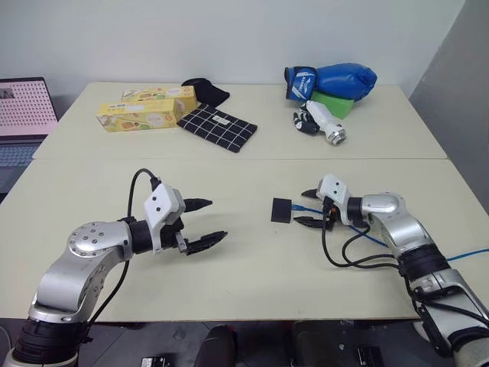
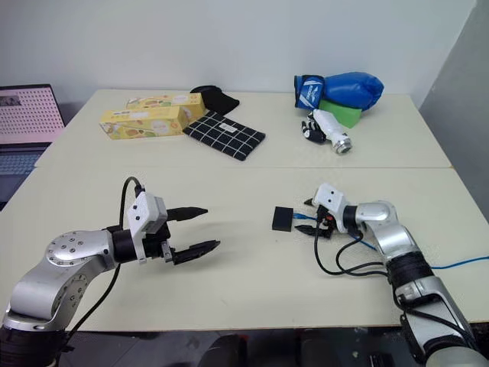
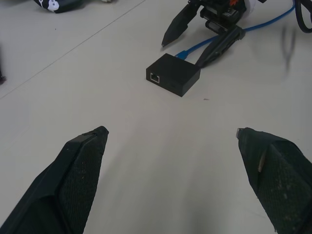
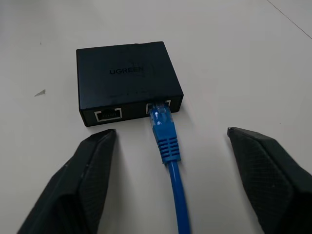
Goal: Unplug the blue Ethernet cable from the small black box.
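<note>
— Right gripper (image 4: 168, 170) stands parted, one black finger on each side of the thin bright-blue Ethernet cable (image 4: 171, 165), nothing pinched between them yet.

— And where does that cord end?

— Its plug sits in one of two ports on the side of the small matte black plastic box (image 4: 127, 78), which lies flat on the pale beige table (image 1: 229, 267), near the middle of the front table top. My guess is the fingers straddle the moulded boot behind the plug so they can close on it and draw it straight out.

— How is the arm set?

— Forearm low over the table, wrist bent inward, gripper aimed across toward the box and tipped slightly down, fingertips just short of the port face.

— The other one?

— Left gripper (image 1: 200, 223) hovers well apart from the box, fingers spread wide and empty, pointing toward it across bare table. Likely it waits there to brace the box, since a light box may slide along with the plug.
</note>
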